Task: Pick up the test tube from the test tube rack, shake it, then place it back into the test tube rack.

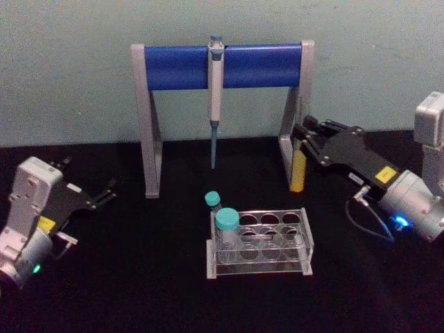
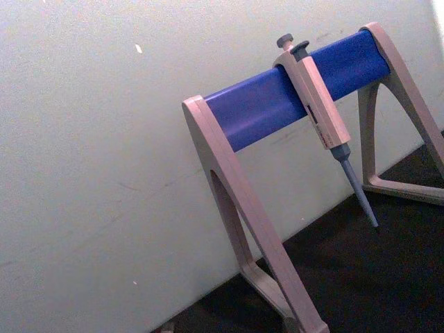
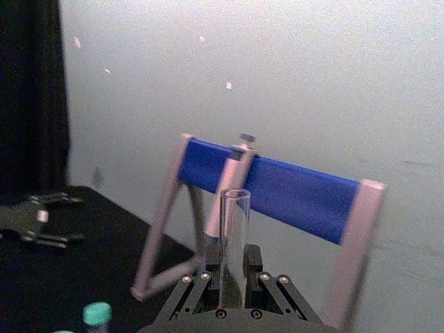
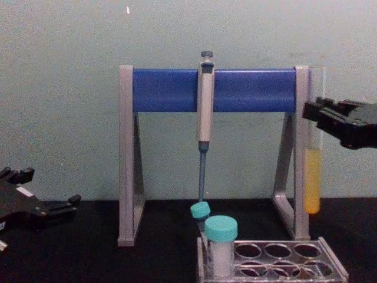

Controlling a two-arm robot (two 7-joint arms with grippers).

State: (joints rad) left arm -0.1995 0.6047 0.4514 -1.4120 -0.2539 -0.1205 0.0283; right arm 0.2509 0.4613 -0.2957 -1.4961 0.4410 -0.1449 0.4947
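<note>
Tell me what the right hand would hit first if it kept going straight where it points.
Most likely the pipette or the blue bar beside it: the right hand, shut on the tube, points that way in the right wrist view, though depth is hard to judge.

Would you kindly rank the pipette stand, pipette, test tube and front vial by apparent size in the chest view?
1. Pipette stand: largest.
2-3. Pipette and the test tube in the right hand: similar length, so unranked.
4. Front vial in the test tube rack: smallest, despite being nearest.
Left hand parked, lower left.
</note>
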